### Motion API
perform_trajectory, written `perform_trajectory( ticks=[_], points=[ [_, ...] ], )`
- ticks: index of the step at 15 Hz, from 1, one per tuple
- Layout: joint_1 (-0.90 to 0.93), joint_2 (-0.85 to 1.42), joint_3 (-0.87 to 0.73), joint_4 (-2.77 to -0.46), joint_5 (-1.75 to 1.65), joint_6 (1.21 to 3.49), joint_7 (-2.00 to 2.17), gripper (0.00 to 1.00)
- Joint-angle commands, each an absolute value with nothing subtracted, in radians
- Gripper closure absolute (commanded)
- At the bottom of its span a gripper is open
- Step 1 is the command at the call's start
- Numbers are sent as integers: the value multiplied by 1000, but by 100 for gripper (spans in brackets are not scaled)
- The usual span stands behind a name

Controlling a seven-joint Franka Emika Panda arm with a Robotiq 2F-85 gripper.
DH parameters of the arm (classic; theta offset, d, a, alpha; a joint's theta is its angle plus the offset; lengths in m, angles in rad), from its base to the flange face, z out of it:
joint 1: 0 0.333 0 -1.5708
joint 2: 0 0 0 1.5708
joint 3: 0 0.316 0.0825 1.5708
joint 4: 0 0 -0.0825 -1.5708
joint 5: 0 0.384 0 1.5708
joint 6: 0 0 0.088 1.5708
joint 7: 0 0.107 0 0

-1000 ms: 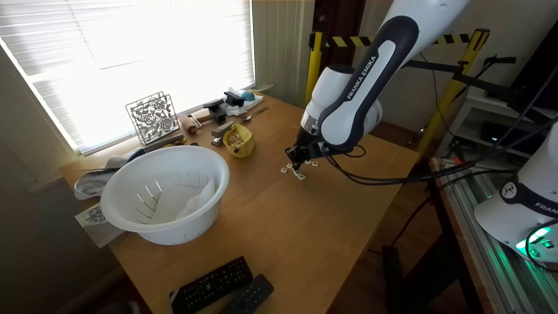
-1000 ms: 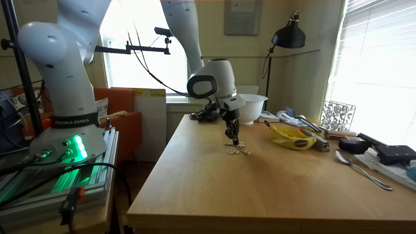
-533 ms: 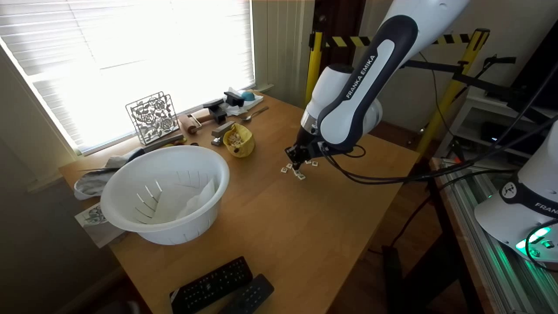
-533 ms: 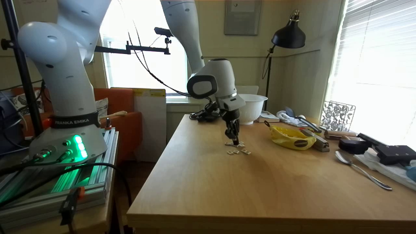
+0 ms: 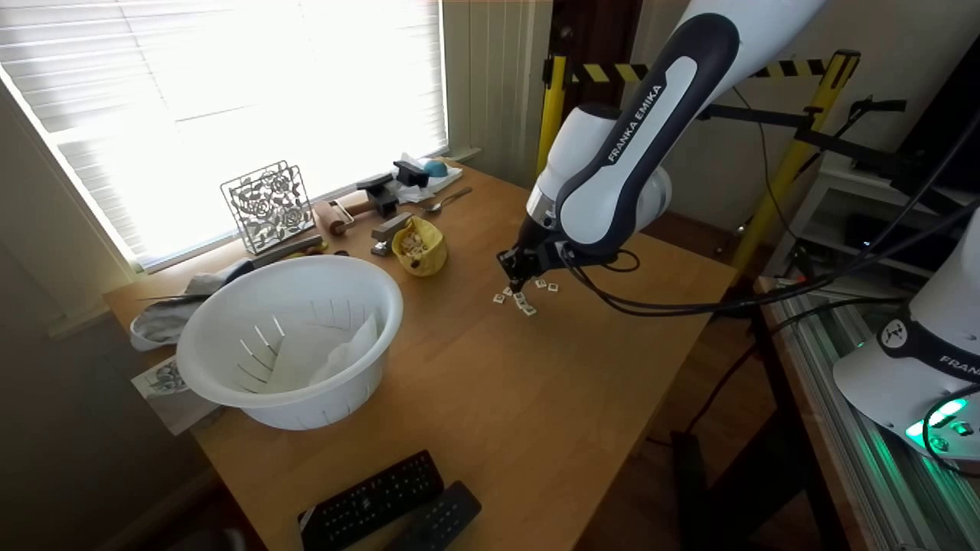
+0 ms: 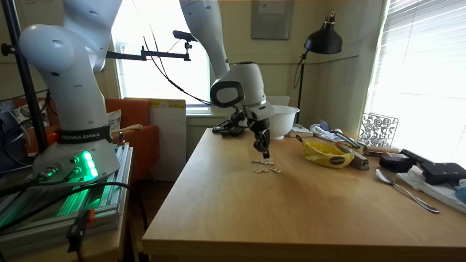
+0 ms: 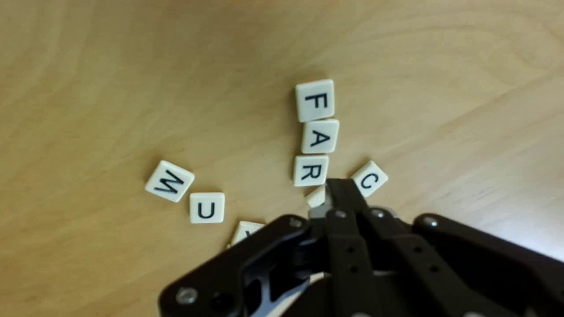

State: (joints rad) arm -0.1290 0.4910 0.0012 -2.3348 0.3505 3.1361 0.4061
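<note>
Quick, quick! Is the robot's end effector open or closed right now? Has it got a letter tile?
End effector: closed, just above the letter tiles, with none visible in its grip.

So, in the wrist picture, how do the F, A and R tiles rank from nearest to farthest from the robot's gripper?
1. R tile: bottom of the column, with the gripper at its lower right.
2. A tile: in the middle.
3. F tile: at the top, farthest.
</note>
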Motion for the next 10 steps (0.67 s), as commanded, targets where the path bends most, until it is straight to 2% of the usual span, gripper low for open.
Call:
perform_trajectory(
  ticks=[1, 10],
  points=[
    [-149, 491, 23, -2323, 379, 3143, 390, 100],
    [-162, 555, 24, -2254, 372, 3147, 383, 100]
  ],
)
